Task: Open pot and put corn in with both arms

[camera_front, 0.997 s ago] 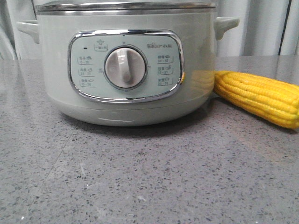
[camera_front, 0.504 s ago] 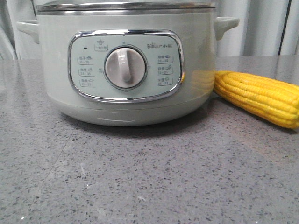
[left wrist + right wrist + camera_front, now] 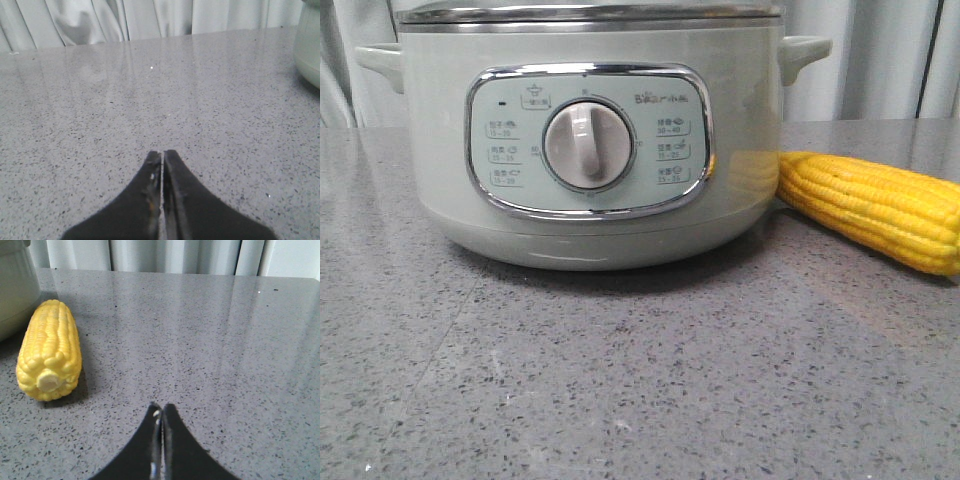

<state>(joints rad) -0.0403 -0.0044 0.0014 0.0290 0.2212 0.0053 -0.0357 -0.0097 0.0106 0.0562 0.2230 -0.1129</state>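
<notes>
Grey speckled table (image 3: 620, 400) holds one pot (image 3: 590, 140) and one corn (image 3: 875, 205); left gripper (image 3: 161, 155) and right gripper (image 3: 161, 409) clenched, empty.

The pot (image 3: 590, 215) has a smooth, softly glossy sage-green shell, a mirror-bright chrome frame (image 3: 590, 210) round its panel, a satin cream dial (image 3: 588, 145) and a polished steel rim (image 3: 590, 14). The corn (image 3: 875, 208) looks waxy and bumpy. The counter (image 3: 640, 380) is speckled grey stone, polished. Both pairs of fingers (image 3: 145, 200) (image 3: 175, 450) are matt black; the curtain (image 3: 165, 255) is pale cloth.
</notes>
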